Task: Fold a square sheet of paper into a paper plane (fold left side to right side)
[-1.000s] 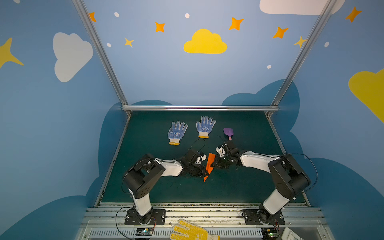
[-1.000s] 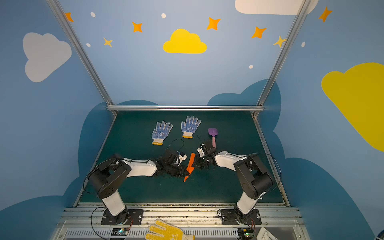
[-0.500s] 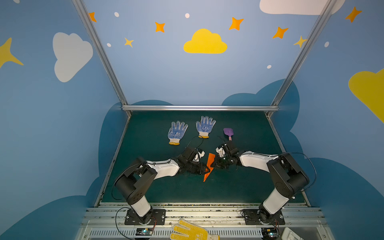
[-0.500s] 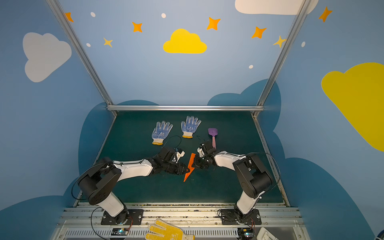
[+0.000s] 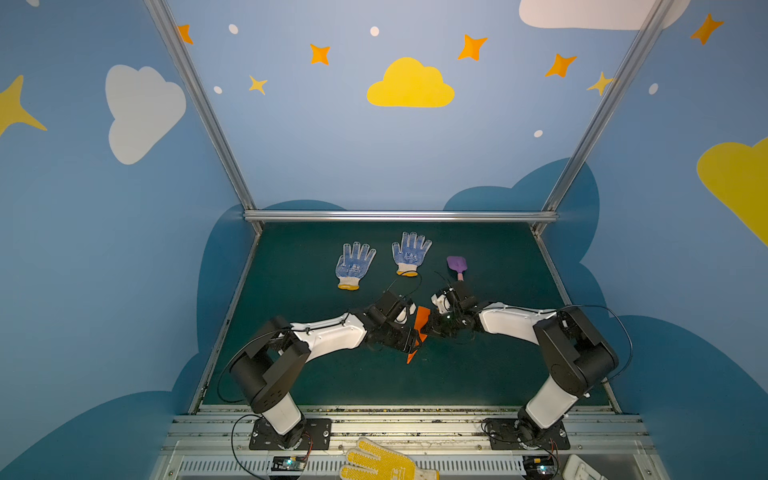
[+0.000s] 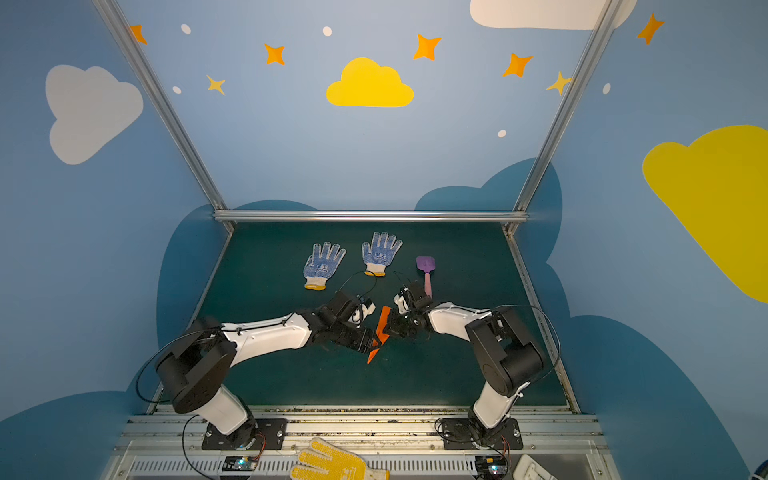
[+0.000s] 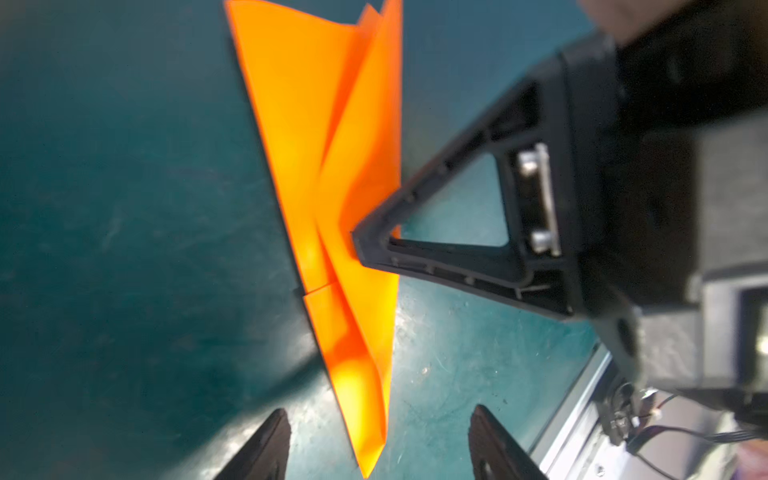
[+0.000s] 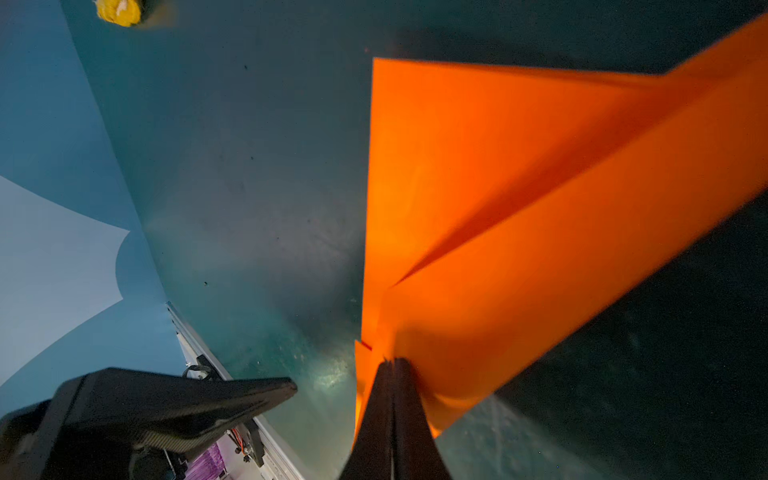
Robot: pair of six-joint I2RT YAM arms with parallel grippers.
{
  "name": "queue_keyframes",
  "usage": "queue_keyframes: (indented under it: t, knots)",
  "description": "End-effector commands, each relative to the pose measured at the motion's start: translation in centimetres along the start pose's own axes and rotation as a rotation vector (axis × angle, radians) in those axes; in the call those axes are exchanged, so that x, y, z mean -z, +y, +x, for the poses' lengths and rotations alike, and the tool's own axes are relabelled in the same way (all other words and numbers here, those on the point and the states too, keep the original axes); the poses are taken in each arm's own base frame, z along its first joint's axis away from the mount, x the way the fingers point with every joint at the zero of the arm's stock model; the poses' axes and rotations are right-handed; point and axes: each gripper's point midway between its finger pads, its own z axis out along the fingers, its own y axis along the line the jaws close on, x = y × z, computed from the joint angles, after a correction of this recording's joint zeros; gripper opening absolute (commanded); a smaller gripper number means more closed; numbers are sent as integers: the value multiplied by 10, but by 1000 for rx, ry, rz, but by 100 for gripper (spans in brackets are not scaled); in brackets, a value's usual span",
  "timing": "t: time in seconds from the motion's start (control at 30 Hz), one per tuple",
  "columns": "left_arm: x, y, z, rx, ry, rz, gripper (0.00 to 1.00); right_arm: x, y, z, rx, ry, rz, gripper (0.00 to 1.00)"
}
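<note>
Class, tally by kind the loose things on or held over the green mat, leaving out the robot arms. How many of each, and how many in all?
gloves: 2
shovel: 1
paper plane: 1
Total: 4

In both top views the left fingers [image 5: 409, 340] cover part of the plane [image 5: 422, 321]. In the left wrist view we lose its tail off the frame edge. The yellow glove [image 5: 384, 463] is cropped. In a top view the shovel [image 5: 456, 263] handle's end is hidden behind the right arm [image 5: 511, 322].
</note>
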Motion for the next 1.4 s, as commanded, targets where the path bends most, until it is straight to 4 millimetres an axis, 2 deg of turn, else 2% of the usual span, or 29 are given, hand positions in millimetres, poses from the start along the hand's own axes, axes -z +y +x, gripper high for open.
queue_keyframes:
  t: [0.0, 0.23, 0.63, 0.9, 1.07, 1.37]
  knots:
    - [-8, 12, 9, -33, 56, -69, 69, -6, -8, 5, -7, 14, 17, 0]
    - [-17, 17, 10, -30, 73, -84, 63, -4, -8, 7, -6, 15, 18, 0]
    - [-23, 16, 16, -46, 101, -82, 66, -4, -6, 4, -6, 12, 13, 0]
    - [-26, 23, 20, -81, 108, -149, 67, -4, -1, 2, -9, 12, -5, 0]
    - [-28, 30, 23, -138, 111, -256, 66, -2, 2, 1, -8, 10, -12, 0]
    - [-32, 35, 29, -159, 121, -309, 54, 2, 7, 1, -5, 8, -27, 0]
